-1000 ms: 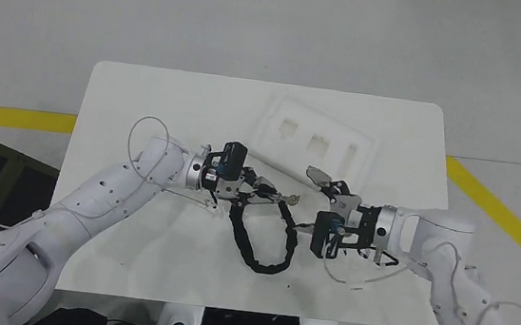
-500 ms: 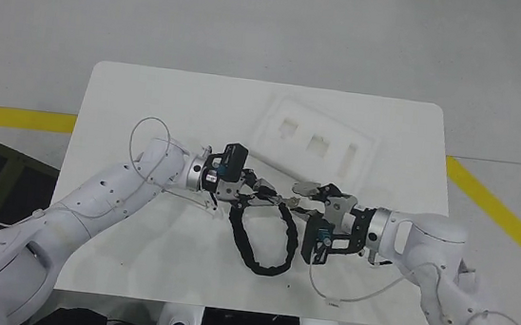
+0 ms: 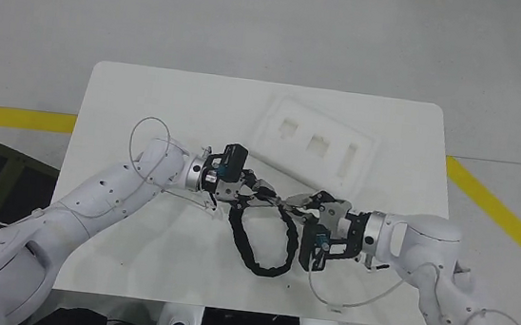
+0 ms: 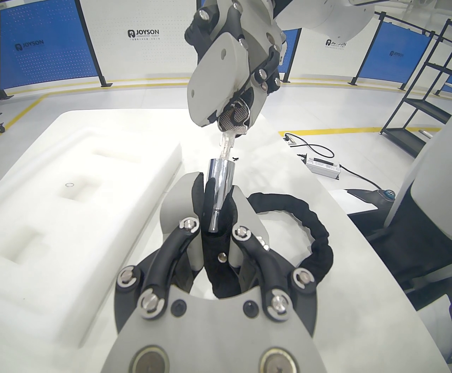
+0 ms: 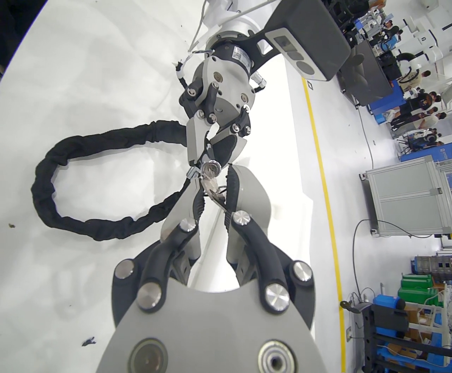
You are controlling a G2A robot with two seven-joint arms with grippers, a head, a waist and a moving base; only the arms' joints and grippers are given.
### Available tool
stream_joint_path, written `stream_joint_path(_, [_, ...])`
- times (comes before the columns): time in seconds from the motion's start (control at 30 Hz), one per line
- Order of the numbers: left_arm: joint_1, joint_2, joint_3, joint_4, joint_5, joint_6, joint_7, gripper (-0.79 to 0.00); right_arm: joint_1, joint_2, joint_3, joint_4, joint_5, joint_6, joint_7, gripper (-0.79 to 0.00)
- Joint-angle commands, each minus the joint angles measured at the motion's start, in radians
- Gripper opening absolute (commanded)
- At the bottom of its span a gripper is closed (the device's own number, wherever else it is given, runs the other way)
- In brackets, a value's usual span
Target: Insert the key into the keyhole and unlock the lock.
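Note:
The lock is a chrome cylinder point(image 4: 219, 187) on a black sleeved chain point(image 4: 317, 240). My left gripper point(image 4: 216, 192) is shut on the cylinder and holds it above the table, keyhole end point(image 5: 210, 169) facing the right arm. Straight opposite it, my right gripper point(image 5: 213, 189) is shut on the silver key point(image 4: 231, 130). The key's blade meets the keyhole end with its tip inside and part of the blade outside. In the top view the two grippers point(image 3: 262, 196) point(image 3: 302, 203) meet tip to tip over the table's middle. The chain point(image 3: 261, 249) loops down toward the front edge.
A white foam tray point(image 3: 315, 144) with several shallow recesses lies behind the grippers on the white table point(image 3: 132, 111). A thin white cable point(image 3: 353, 287) hangs from the right arm near the front edge. Bare table lies to the left and at the far right.
My right arm has moved left a little, and its gripper has closed on the key at the lock cylinder's end. The left arm and the lock have stayed in place.

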Motion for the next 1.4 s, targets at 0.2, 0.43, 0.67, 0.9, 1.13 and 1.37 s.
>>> stream_joint_path(0.2, [0.0, 0.004, -0.002, -0.001, 0.018, 0.0, 0.0, -0.785, -0.001, -0.012, -0.006, 0.058, 0.248, -0.011, 0.086, -0.785])
stream_joint_path(0.43, [0.002, 0.006, -0.006, -0.006, 0.025, 0.0, 0.0, -0.785, -0.005, -0.023, -0.027, 0.084, 0.487, 0.021, 0.263, -0.785])
stream_joint_path(0.67, [0.004, 0.008, -0.013, -0.011, 0.032, 0.0, 0.0, -0.785, -0.021, -0.033, -0.048, 0.097, 0.775, 0.144, 0.45, -0.785])
stream_joint_path(0.9, [0.009, 0.011, -0.024, -0.02, 0.045, 0.0, -0.002, -0.785, -0.021, -0.04, -0.066, 0.09, 1.037, 0.285, 0.595, -0.785])
stream_joint_path(1.13, [0.016, 0.014, -0.037, -0.024, 0.049, 0.0, -0.005, -0.785, -0.019, -0.043, -0.079, 0.074, 1.069, 0.329, 0.617, 0.0])
stream_joint_path(1.37, [0.024, 0.022, -0.064, -0.022, 0.052, 0.0, -0.001, -0.785, -0.035, -0.036, -0.033, 0.05, 0.988, 0.325, 0.584, 0.0])
